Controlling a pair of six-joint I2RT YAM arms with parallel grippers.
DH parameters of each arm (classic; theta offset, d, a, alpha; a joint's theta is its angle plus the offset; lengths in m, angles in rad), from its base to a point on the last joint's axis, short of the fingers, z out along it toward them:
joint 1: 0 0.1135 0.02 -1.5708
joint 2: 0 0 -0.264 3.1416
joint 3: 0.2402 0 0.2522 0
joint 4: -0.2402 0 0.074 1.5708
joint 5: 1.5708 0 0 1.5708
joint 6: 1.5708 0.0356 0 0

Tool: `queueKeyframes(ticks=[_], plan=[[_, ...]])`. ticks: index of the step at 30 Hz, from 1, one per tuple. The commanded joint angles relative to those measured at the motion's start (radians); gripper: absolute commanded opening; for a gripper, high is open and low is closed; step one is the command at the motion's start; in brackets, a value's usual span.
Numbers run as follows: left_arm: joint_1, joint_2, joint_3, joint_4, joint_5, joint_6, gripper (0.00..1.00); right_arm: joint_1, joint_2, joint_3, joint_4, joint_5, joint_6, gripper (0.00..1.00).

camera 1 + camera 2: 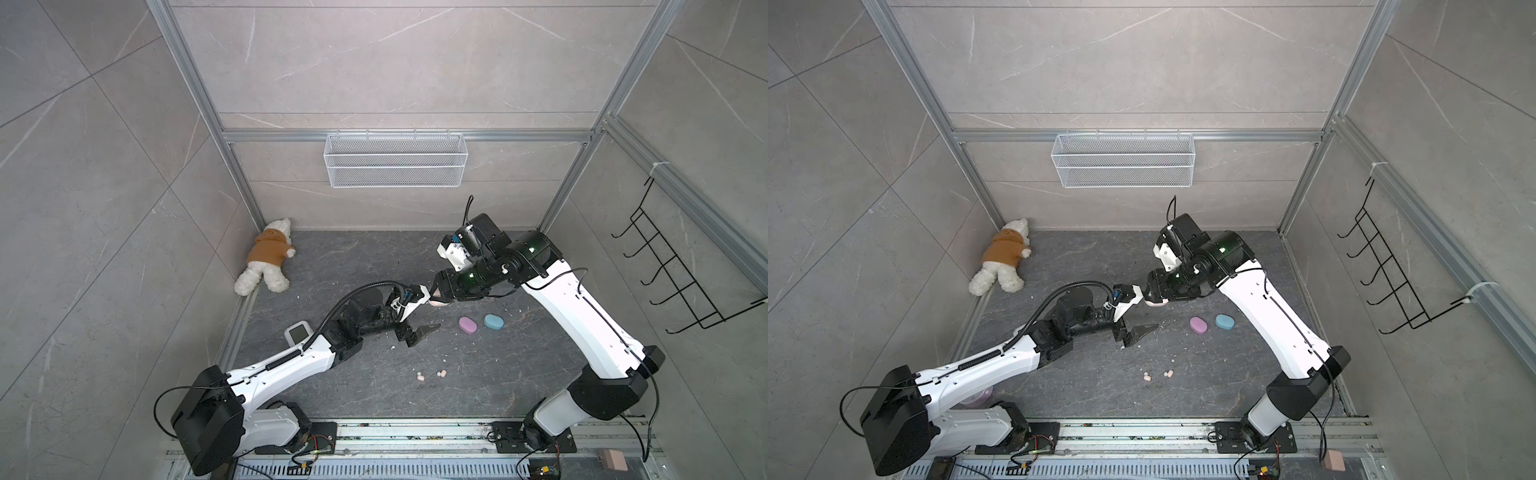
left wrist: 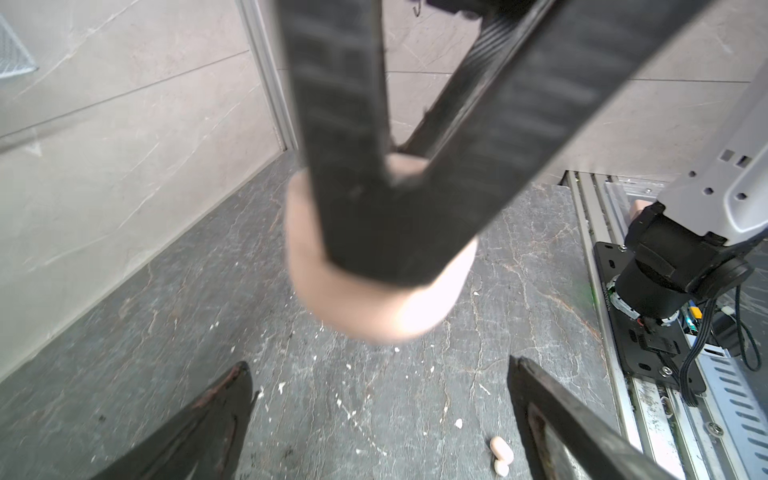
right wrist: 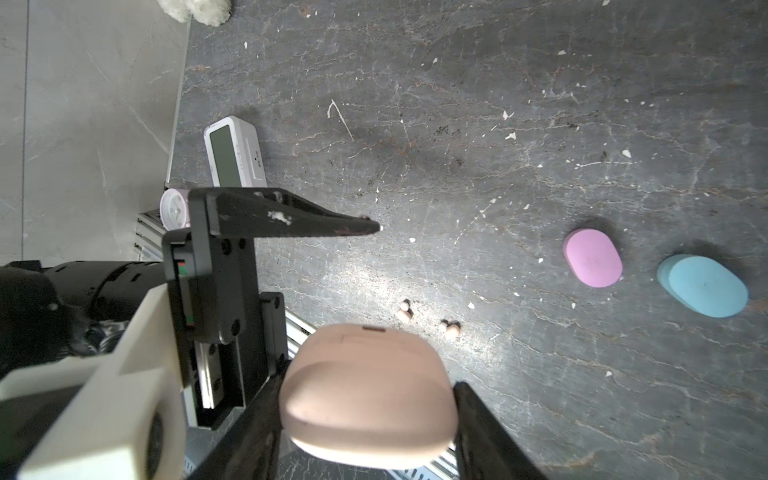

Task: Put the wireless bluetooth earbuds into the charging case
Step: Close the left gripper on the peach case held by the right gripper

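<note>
Crumb-speckled dark stone floor; right end effector tight around peach case, left end effector wide open

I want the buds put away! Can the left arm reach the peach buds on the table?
Probably yes. The left gripper is open and empty, and the peach buds lie uncovered on the table near it, with nothing between.

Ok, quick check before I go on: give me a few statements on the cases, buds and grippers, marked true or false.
1. The right gripper holds the peach case. True.
2. The left gripper is shut on a bud. False: it is open and empty.
3. The pink case and blue case lie on the table. True.
4. Both buds are already in the held case. False: the peach earbuds lie on the table.
</note>
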Motion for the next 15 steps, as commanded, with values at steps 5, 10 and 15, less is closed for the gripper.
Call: queueKeyframes(ticks=[5,10,15], plan=[[-0.015,0.002,0.040,0.179,0.037,0.032,0.93,0.005,-0.029,-0.009,0.009,-0.037,0.023,0.58],[-0.015,0.008,0.041,0.202,0.061,0.017,0.86,0.005,-0.029,-0.018,0.022,-0.048,0.026,0.58],[-0.015,0.008,0.052,0.190,0.084,0.015,0.78,0.005,-0.025,-0.020,0.016,-0.046,0.023,0.58]])
